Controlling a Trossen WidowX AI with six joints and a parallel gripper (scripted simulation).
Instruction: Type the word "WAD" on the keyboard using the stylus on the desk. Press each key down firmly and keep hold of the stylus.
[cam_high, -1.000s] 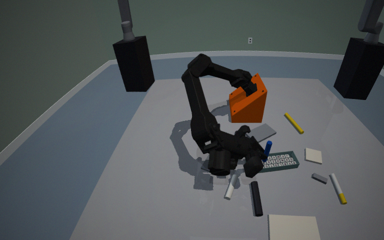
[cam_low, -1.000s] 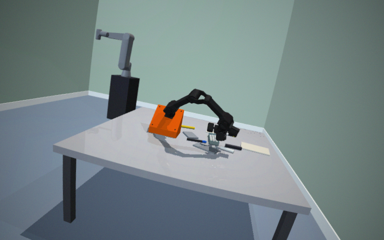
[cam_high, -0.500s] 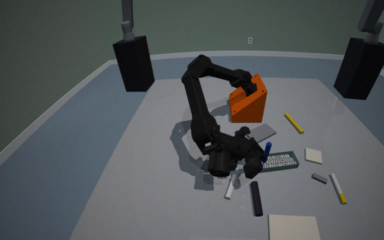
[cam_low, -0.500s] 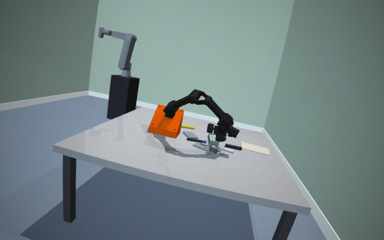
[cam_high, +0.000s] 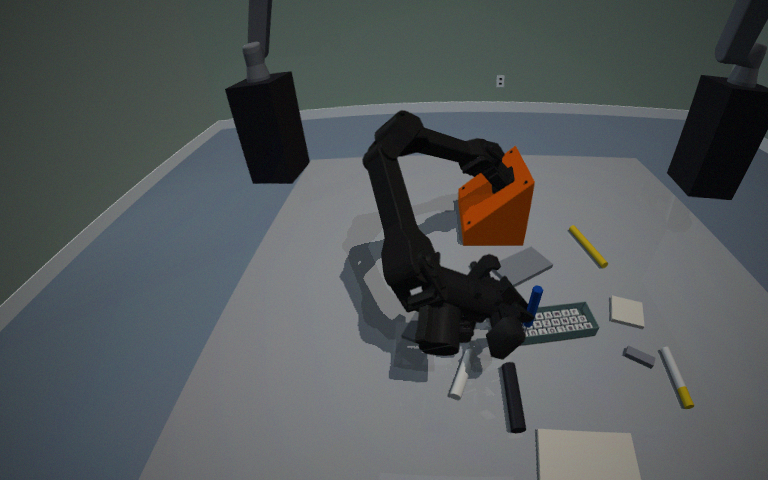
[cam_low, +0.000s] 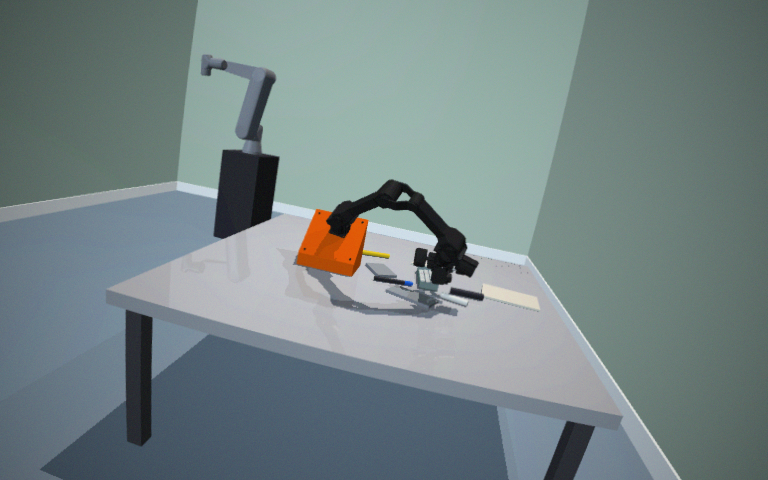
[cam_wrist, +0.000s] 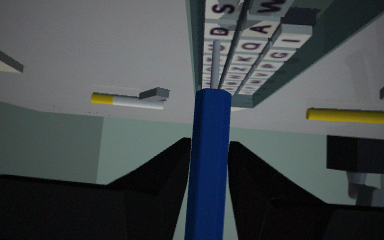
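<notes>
My gripper (cam_high: 524, 320) (cam_wrist: 209, 148) is shut on the blue stylus (cam_high: 535, 298) (cam_wrist: 210, 160), whose thin grey tip reaches out beyond the fingers. The keyboard (cam_high: 560, 339) (cam_wrist: 324, 41) is a dark teal tray with white lettered keys, right of the gripper in the top view. In the wrist view the tip overlaps the lower edge of the D key (cam_wrist: 219, 31) and the U key below it. The A key (cam_wrist: 261, 28) and part of the W key (cam_wrist: 272, 6) show to the right, in shadow. Whether the tip touches a key, I cannot tell.
An orange sloped block (cam_high: 498, 223) (cam_low: 331, 249) carries the arm's base. A grey slab (cam_high: 526, 264) lies behind the keyboard. A white cylinder (cam_high: 459, 379) and a black cylinder (cam_high: 513, 396) lie in front. A yellow rod (cam_high: 587, 246) and a white-and-yellow rod (cam_high: 673, 370) lie to the right.
</notes>
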